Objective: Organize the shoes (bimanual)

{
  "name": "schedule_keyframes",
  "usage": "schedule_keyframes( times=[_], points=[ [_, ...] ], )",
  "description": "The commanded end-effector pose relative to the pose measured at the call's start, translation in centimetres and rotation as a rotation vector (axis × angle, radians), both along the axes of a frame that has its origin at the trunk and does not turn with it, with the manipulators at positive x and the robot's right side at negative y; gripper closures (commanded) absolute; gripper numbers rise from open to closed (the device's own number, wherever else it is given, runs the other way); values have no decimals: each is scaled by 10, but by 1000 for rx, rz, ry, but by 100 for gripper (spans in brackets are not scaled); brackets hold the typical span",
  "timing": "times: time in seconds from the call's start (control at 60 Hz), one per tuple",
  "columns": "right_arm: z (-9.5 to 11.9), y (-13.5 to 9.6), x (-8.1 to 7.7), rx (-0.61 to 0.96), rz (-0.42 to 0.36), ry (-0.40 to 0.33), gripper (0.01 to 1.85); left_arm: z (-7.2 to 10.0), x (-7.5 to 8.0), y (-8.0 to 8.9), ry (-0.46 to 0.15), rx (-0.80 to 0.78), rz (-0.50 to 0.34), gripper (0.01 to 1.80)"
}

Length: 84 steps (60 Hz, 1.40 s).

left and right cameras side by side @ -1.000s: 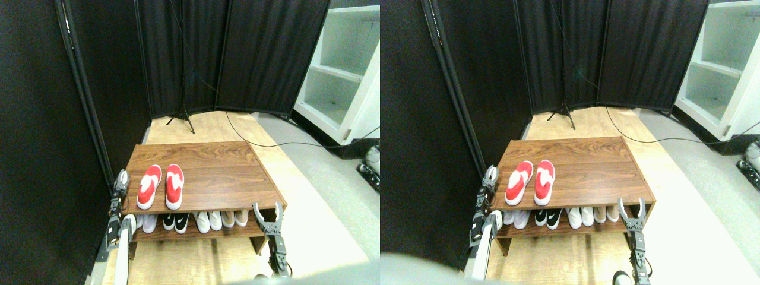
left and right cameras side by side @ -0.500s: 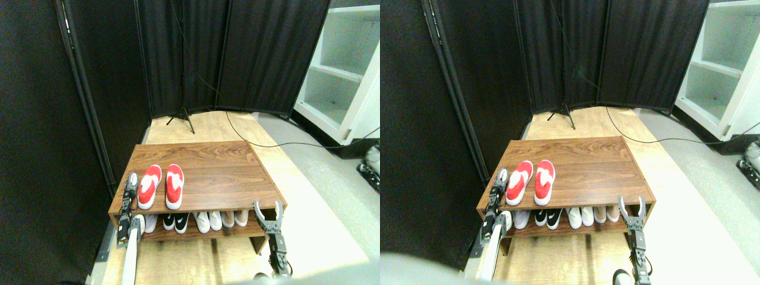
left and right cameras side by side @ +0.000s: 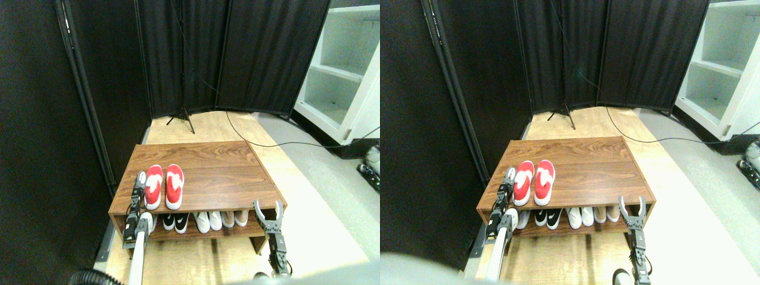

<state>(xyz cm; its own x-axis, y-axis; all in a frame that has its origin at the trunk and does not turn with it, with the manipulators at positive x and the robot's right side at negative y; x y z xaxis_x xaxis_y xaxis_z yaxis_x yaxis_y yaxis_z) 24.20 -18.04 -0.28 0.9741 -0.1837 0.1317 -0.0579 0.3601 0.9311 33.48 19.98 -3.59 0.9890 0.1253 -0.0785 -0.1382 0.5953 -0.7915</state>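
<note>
Both red shoes sit side by side on the left part of the wooden counter, toes pointing away, near its front edge. The left gripper is up at the counter top, right against the outer side of the left shoe; whether its fingers are spread or closed I cannot tell. The right gripper hangs at the counter's front right corner, fingers spread wide, gripping nothing. Below, a row of pale and black-and-white shoes fills the lower shelf.
</note>
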Motion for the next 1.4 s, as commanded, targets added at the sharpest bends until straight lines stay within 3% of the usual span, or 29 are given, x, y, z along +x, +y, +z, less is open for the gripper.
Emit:
schedule_keyframes(
  times=[0.017, 0.6, 0.7, 0.967, 1.083, 1.267, 1.4],
  points=[
    [6, -1, -1, 0, -4, -40, 143, 9, 4, -10, -37, -3, -23, 180],
    [9, -5, -9, 4, -20, -51, 143, -1, 0, -21, -21, 25, -11, 180],
    [8, -6, -10, -8, -24, -44, 141, 1, 0, -12, -52, 42, -17, 180],
    [4, -10, -11, -11, -28, -39, 140, 12, 1, 44, -146, 146, -33, 180],
    [2, -11, -11, -3, -21, -41, 142, 20, -10, 67, -178, 120, -23, 180],
    [1, -12, -9, -9, -14, -47, 142, 30, -26, 70, -191, 121, -5, 180],
    [1, -11, -8, 25, -7, -51, 141, 39, -45, 66, -197, 88, -73, 180]
  ],
)
